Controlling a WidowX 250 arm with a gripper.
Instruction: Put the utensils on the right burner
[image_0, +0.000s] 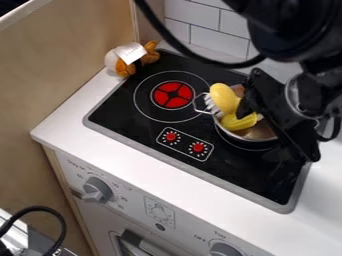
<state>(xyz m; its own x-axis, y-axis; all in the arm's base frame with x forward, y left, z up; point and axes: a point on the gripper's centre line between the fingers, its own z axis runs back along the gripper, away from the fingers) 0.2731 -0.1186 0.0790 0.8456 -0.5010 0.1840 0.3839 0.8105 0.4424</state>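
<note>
1. While the pot sits over the right burner, the brush lies at its rim, with the white bristles turned toward the left burner.
2. The end effector is over the pot, right beside the brush. It is set well open; whether it has hold of the brush, I cannot tell.
3. Standing in the way: the end effector and arm cover the pot's far right side and part of the hob. The wire handle juts out toward the left burner, close by the bristles. The corn lies at the pot's near side, just below the brush. Brown matter shows inside the pot, too hidden to name.
4. Around the hob: a toy with a white tag rests at the far left corner, against the hob's edge. White tabletop frames the hob, with wall tiles behind. A thick black cable hangs across the back; another cable loops at the lower left, near the oven front.
5. Counted: 1 pot, 1 brush, 1 corn, 1 toy, 2 burners. The control panel bears 2 red dials, 1 beside the other. The left burner has 4 red wedges. On the oven front are 2 large knobs: 1 toward the left, 1 at the bottom edge.
</note>
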